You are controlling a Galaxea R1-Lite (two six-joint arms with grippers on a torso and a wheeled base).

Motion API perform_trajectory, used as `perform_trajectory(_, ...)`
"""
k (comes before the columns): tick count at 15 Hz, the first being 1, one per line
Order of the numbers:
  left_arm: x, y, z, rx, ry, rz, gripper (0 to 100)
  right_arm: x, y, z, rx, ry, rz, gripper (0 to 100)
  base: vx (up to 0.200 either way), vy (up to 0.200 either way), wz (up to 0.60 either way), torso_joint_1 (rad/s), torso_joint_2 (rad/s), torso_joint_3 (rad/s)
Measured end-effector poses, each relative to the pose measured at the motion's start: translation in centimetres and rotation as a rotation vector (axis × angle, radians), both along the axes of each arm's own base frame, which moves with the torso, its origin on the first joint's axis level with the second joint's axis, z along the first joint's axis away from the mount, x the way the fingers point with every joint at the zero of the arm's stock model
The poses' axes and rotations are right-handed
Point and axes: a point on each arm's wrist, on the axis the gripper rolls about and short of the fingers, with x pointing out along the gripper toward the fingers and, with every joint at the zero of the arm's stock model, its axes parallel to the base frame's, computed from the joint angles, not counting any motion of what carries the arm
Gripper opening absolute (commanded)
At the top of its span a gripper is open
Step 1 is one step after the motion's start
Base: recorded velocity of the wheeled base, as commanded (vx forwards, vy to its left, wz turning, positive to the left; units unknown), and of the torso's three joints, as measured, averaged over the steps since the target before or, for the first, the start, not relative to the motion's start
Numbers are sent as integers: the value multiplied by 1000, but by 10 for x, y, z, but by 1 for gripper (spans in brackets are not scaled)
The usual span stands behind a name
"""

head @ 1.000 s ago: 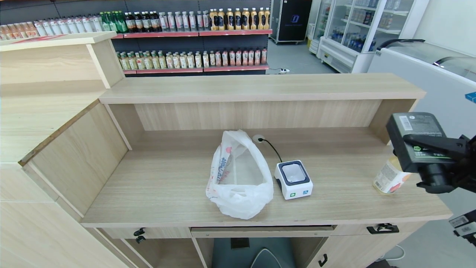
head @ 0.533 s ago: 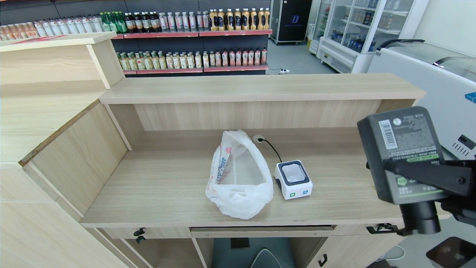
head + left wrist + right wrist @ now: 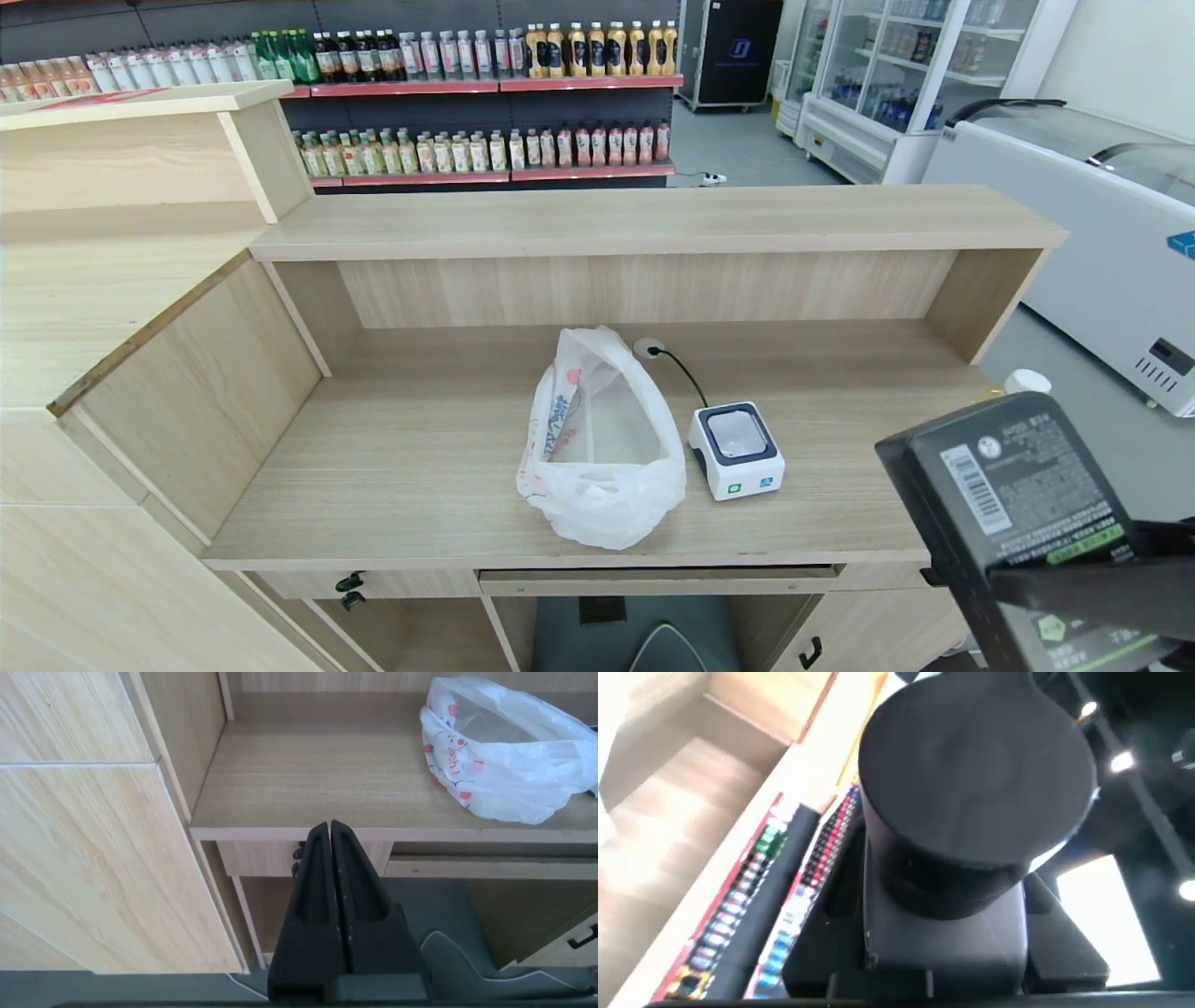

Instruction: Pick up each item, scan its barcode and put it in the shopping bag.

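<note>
My right gripper [image 3: 1106,597] is shut on a black bottle [image 3: 1013,509] with a round black cap [image 3: 976,775], held in the air off the counter's right front corner, close to the head camera. Its white barcode label [image 3: 976,490] faces up. The white barcode scanner [image 3: 737,450] sits mid-counter, window up, far to the left of the bottle. Beside the scanner lies the white shopping bag [image 3: 602,439], mouth open. My left gripper [image 3: 330,840] is shut and holds nothing, low in front of the counter's front edge, left of the bag [image 3: 505,751].
A white bottle cap [image 3: 1027,381] peeks out at the counter's right end behind the black bottle. A raised ledge [image 3: 653,219] runs along the back and a wooden side wall [image 3: 205,392] closes the left. The scanner's cable [image 3: 677,367] runs to a hole behind it.
My right gripper has carried the black bottle from the counter's right end nearer to the head camera, tilting it. The bag, scanner and head view have stayed put.
</note>
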Motion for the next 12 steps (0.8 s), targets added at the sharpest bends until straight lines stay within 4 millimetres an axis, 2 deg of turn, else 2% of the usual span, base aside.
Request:
perform_trajectory(5, 0, 0, 0, 0, 0, 0, 0, -12, -3, 6, 12, -53, 60, 0, 0, 0, 0, 0, 0, 0)
perform_trajectory(12, 0, 0, 0, 0, 0, 0, 0, -18, -10, 24, 58, -202, 22, 0, 0, 0, 0, 0, 0, 0)
